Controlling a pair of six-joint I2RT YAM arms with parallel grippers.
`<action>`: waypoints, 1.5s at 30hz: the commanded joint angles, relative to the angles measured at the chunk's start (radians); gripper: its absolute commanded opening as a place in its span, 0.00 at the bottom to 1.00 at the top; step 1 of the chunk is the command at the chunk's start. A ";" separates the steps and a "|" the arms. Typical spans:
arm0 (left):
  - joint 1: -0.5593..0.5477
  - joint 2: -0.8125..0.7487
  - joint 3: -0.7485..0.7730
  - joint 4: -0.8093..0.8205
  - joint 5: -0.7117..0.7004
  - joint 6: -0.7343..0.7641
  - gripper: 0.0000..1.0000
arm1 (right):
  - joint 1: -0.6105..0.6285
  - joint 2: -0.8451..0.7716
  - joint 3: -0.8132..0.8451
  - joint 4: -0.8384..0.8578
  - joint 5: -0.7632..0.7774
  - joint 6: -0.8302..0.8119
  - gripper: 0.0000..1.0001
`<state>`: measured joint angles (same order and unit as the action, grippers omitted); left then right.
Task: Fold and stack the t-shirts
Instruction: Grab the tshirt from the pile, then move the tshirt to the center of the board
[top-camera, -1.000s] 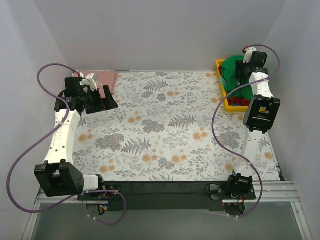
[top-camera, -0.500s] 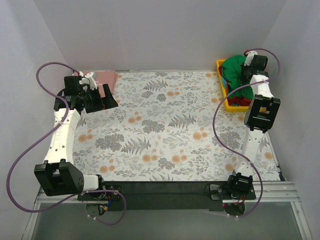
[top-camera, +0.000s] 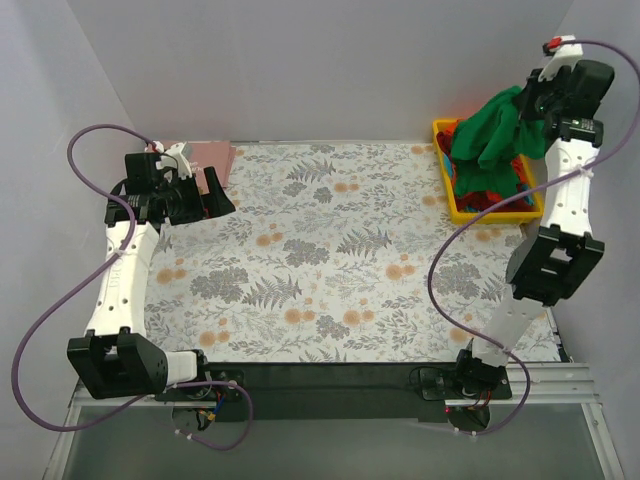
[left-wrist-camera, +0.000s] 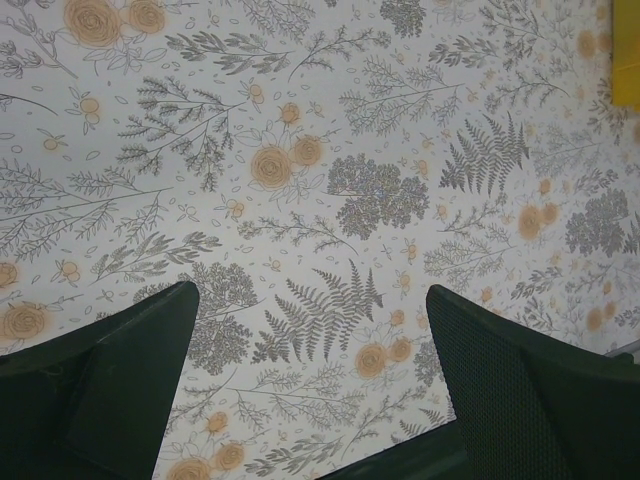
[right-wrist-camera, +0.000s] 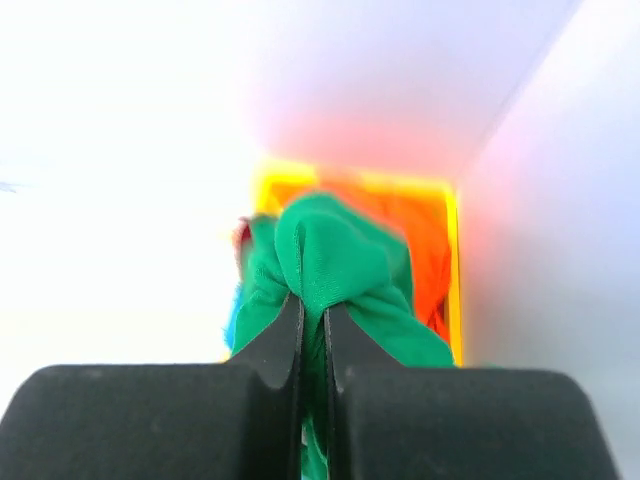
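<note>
Right jaws clamped on the green t-shirt, held high over the yellow bin!

It's plain bright green, bunched into a rumpled rope, with one fold squeezed between the closed fingers. Its long axis hangs down from the jaws, the free end pointing at the bin below them, where red-orange shirts lie. Left jaws gape wide, gripping nothing, floral bench beneath them. A pink t-shirt lies flat just behind them at the bench's far corner.
</note>
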<state>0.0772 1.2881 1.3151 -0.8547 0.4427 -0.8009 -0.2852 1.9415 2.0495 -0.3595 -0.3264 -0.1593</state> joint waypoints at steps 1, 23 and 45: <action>0.001 -0.030 0.013 -0.007 -0.033 0.002 0.98 | 0.004 -0.148 -0.003 0.040 -0.184 0.066 0.01; 0.001 -0.030 0.098 -0.034 -0.010 0.002 0.98 | 0.262 -0.516 -0.035 0.378 -0.436 0.390 0.01; -0.022 -0.033 -0.149 -0.043 0.309 0.361 0.98 | 0.546 -0.681 -1.032 -0.130 -0.224 -0.035 0.82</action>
<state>0.0708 1.2716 1.2194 -0.8921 0.6590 -0.5522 0.2695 1.2160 1.0412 -0.4156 -0.5629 -0.1223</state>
